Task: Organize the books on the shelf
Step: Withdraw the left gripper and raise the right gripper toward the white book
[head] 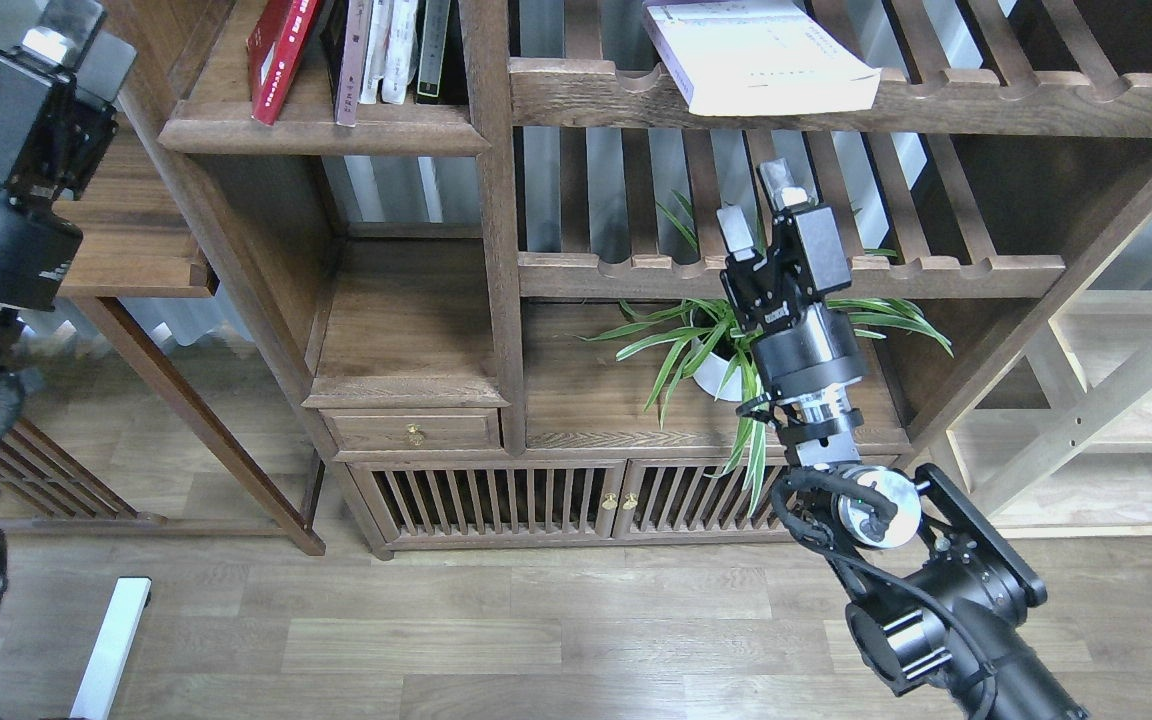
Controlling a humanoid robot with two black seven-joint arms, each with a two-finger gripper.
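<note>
A bright red book [276, 55] leans right on the solid dark-brown shelf [336, 135] at the top left. A dark maroon book [349, 60] stands beside it. A white, pale lilac book [756, 55] lies flat on the upper slatted shelf, its corner over the front rail. My right gripper [758, 205] is open and empty, pointing up in front of the lower slatted rail, below the white book. My left gripper [81, 40] is open and empty at the far top left, left of the cabinet post and apart from the books.
Thin white and dark upright books [406, 45] stand right of the maroon one. A potted spider plant [711, 350] sits behind my right wrist. A dark side table [136, 240] is under my left gripper. A pale wood rack [1106, 400] stands at the right.
</note>
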